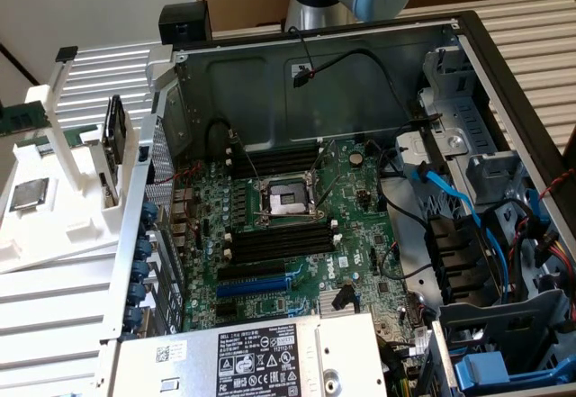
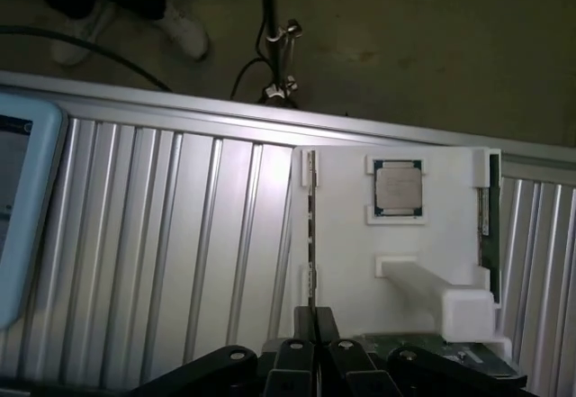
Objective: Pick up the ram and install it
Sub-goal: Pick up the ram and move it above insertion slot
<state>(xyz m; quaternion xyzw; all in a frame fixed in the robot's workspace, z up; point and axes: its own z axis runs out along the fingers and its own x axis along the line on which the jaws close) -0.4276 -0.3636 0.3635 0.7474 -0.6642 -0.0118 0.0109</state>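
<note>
Your open computer case (image 1: 252, 91) sits on the ribbed bench (image 2: 180, 235). At the exterior view's left stands the white holder (image 2: 346, 235). On it the green ram (image 2: 423, 345) lies just beside your hand (image 2: 315, 314), its fingers pressed together. The silver processor (image 2: 398, 188) rests farther along.

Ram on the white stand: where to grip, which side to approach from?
Pinch the ram across its thin thickness, on the upper long edge near mid-length, coming down from above. It is a long narrow stick held up on the white stand, so a centred grip should limit tipping. Keep clear of the post crossing it. Its tilt is unclear.
</note>
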